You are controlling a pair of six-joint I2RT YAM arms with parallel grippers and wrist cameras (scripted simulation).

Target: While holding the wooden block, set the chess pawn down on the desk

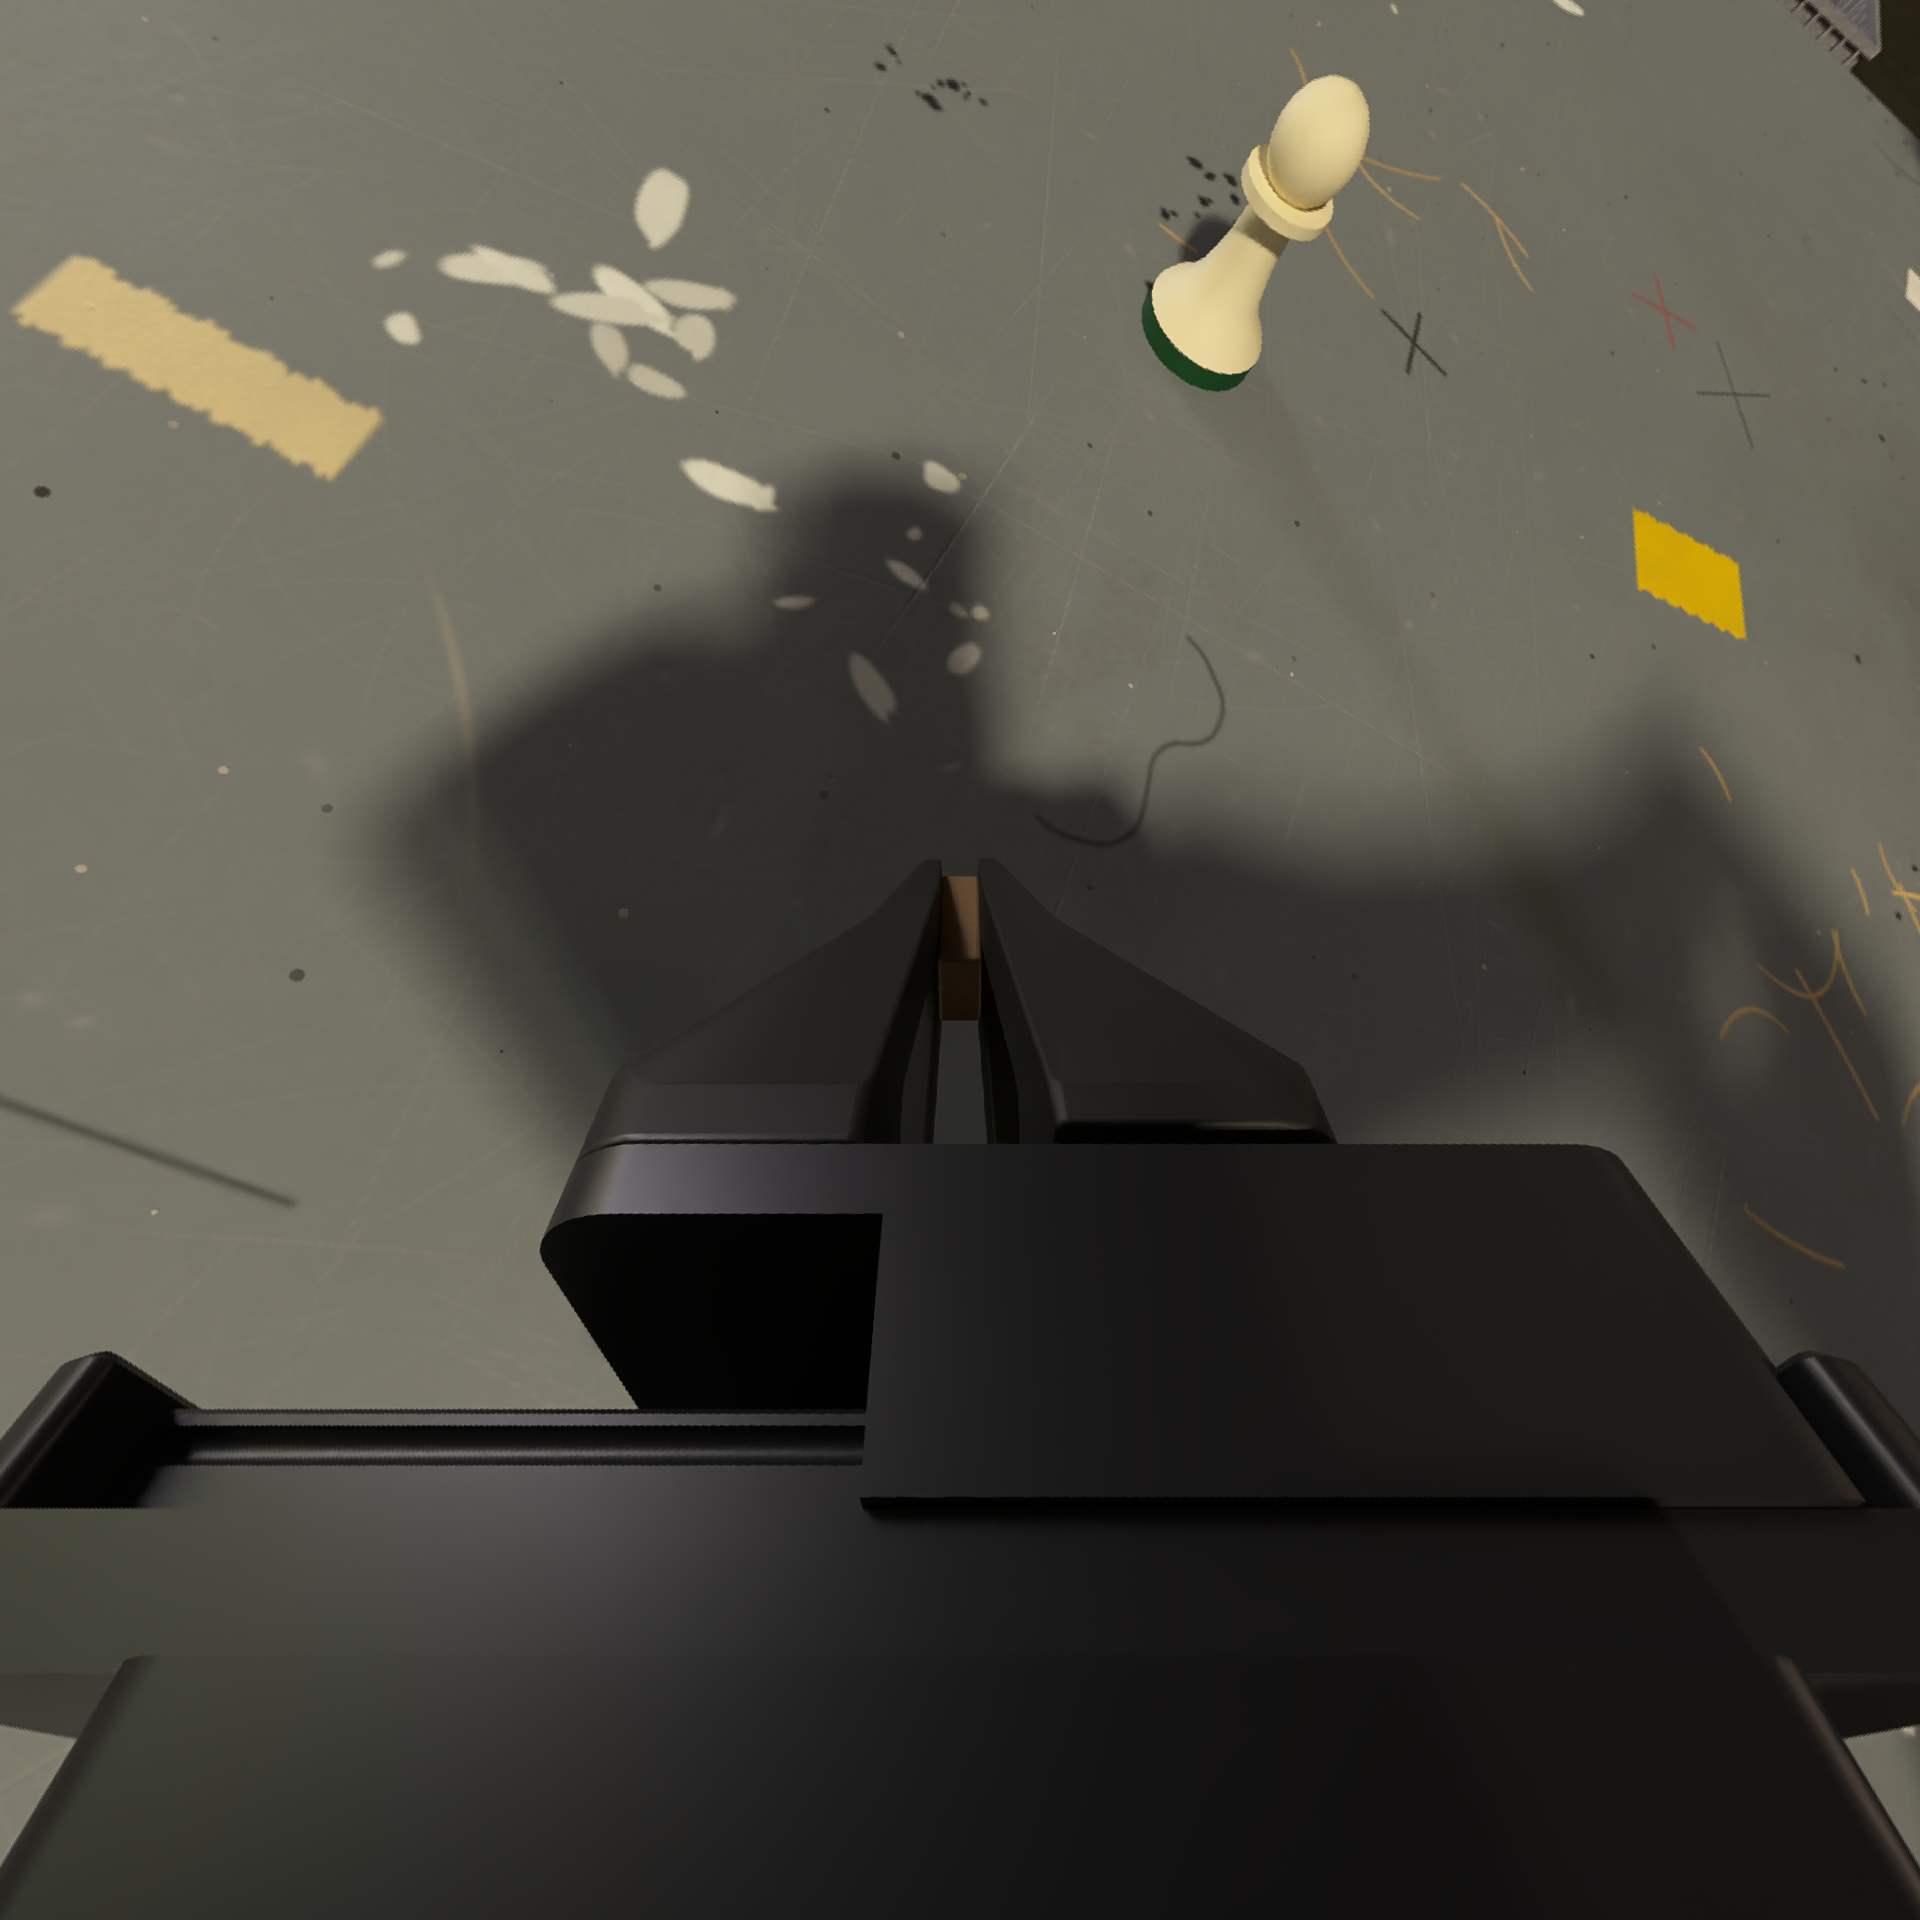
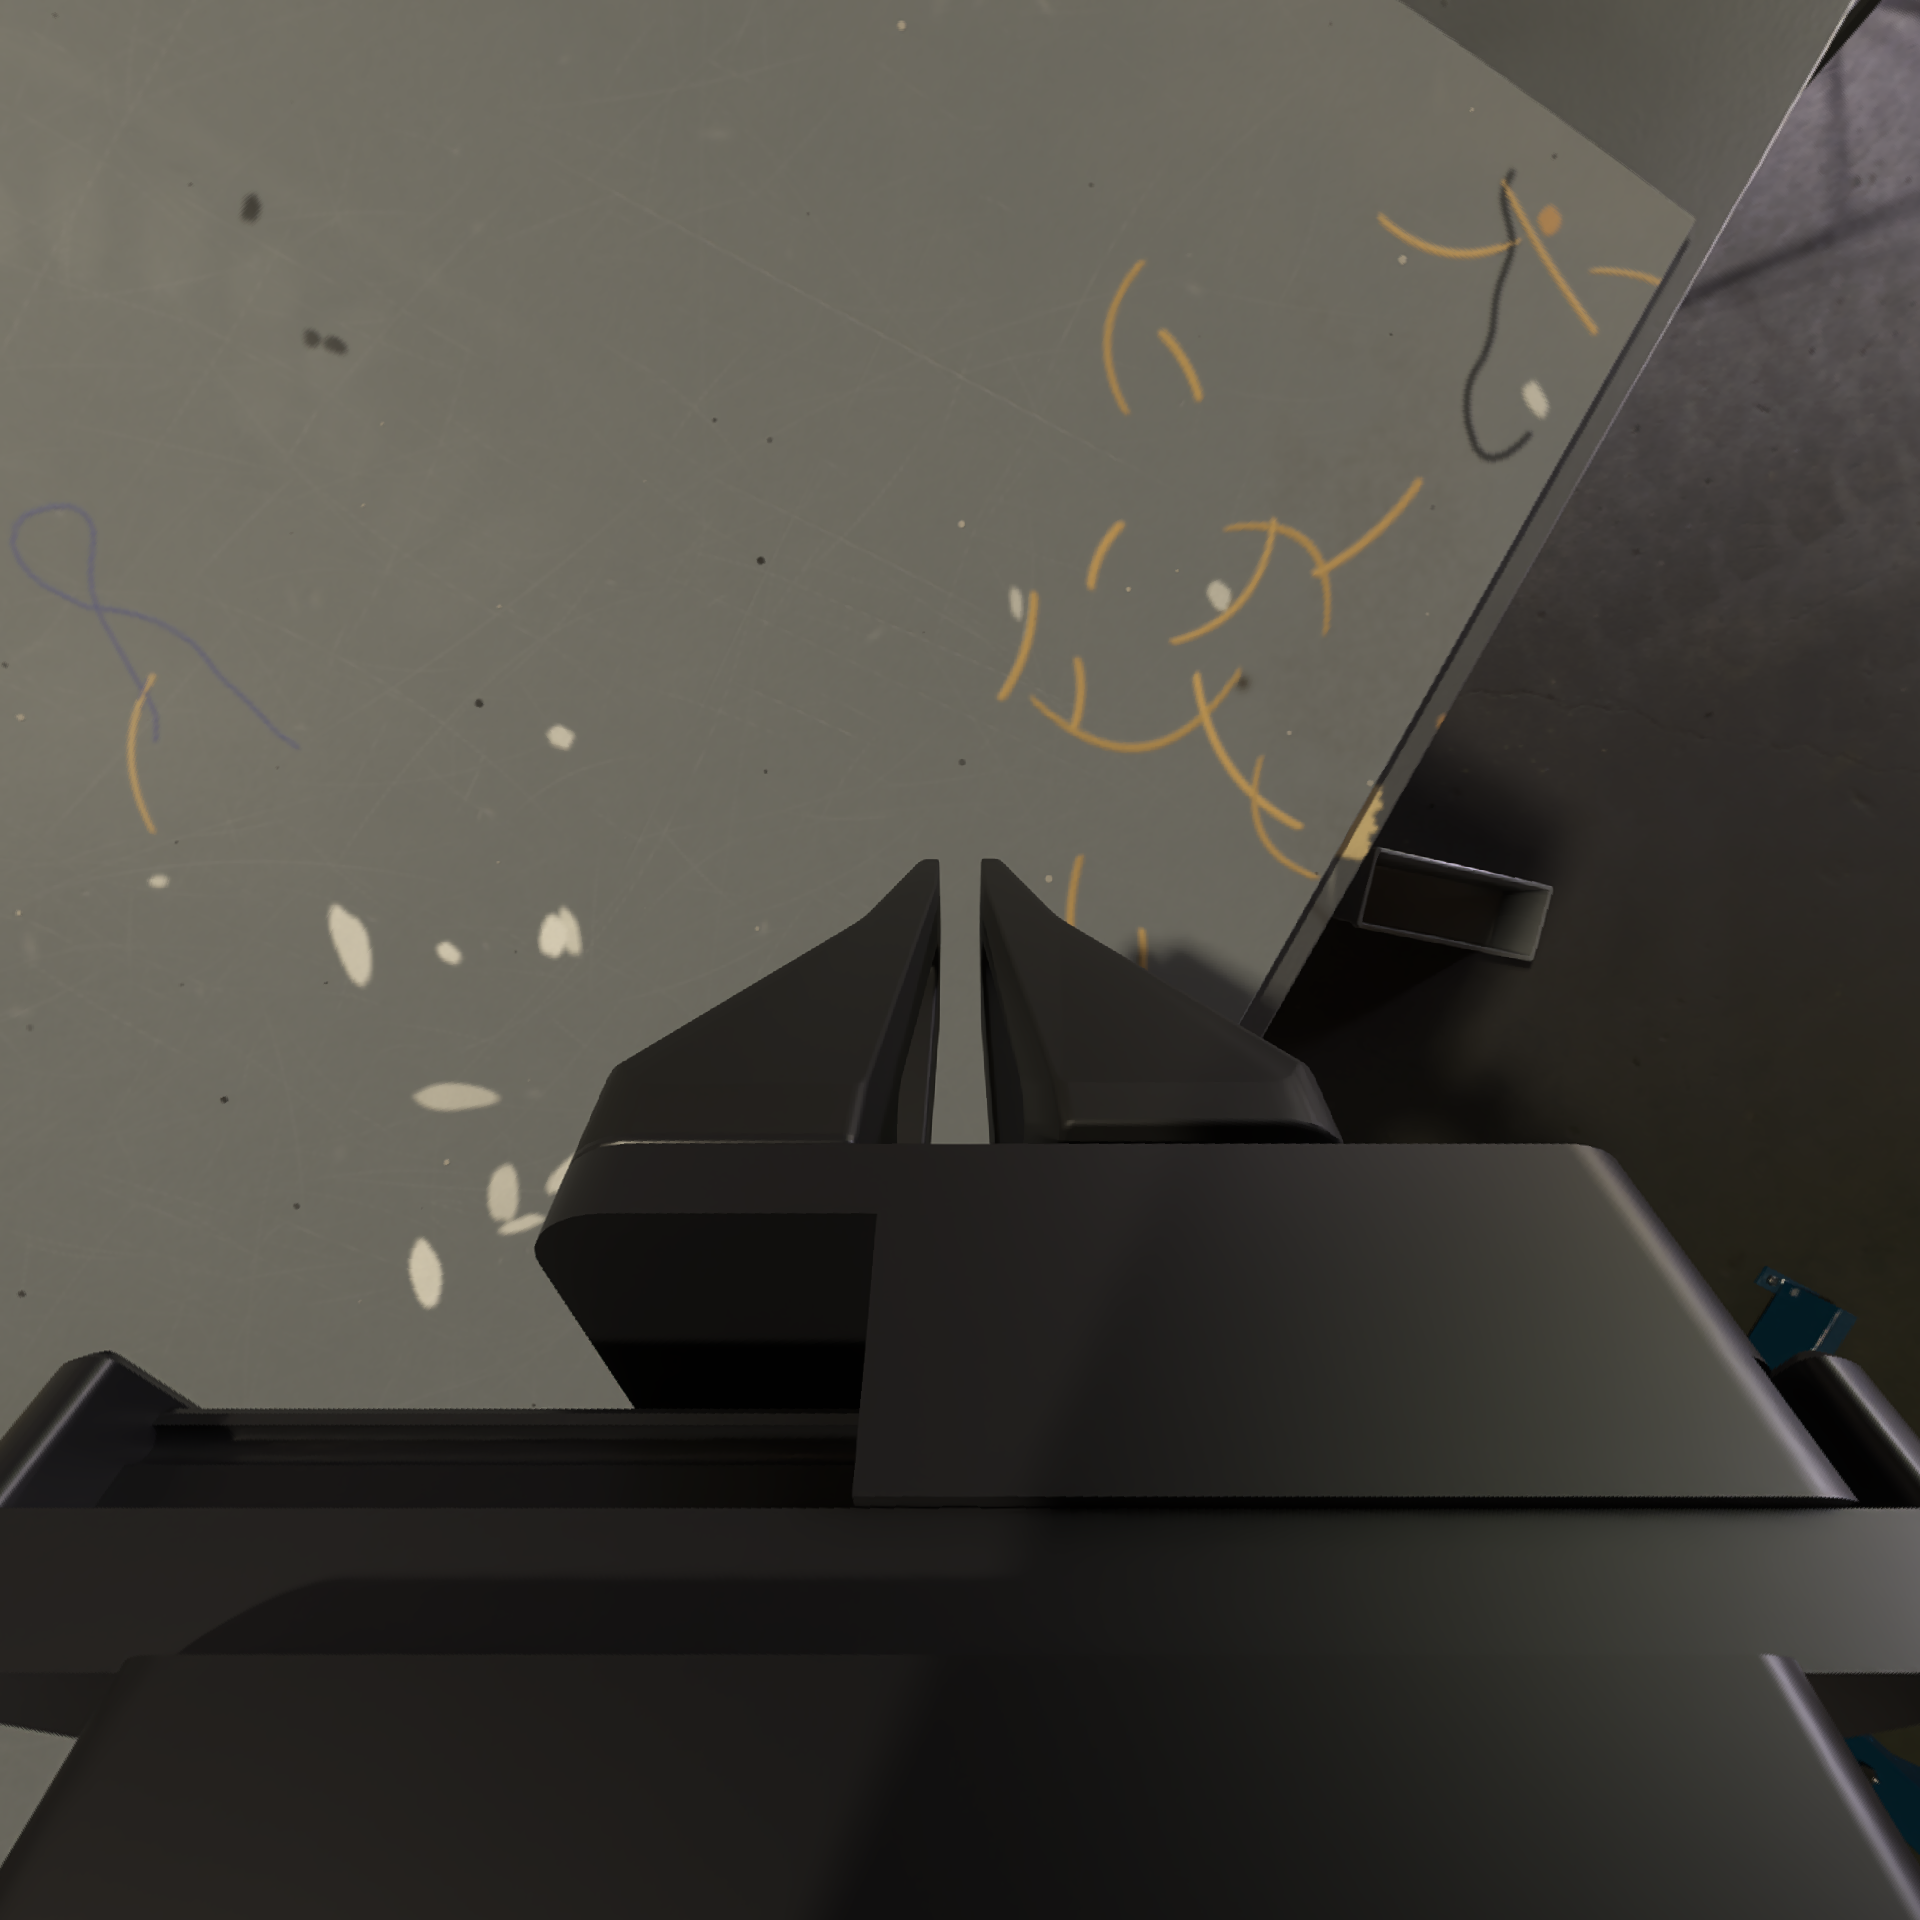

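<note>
My left gripper (image 1: 960, 868) is shut on a thin brown wooden block (image 1: 959, 951), which shows as a narrow strip between the black fingers, held above the grey desk (image 1: 416, 727). A cream chess pawn (image 1: 1247, 249) with a dark green base rests on the desk far ahead and to the right of that gripper, free of both grippers. It looks tilted toward the upper right in this view. My right gripper (image 2: 960, 868) hovers over the desk (image 2: 520, 416) with its jaws almost together and nothing between them. The pawn does not show in the right wrist view.
The desk is scuffed with paint marks. A tan tape strip (image 1: 197, 364) and a yellow tape patch (image 1: 1688, 571) lie flat on it. The desk's edge (image 2: 1455, 665) runs diagonally just right of my right gripper, with dark floor and a metal tube end (image 2: 1455, 914) beyond.
</note>
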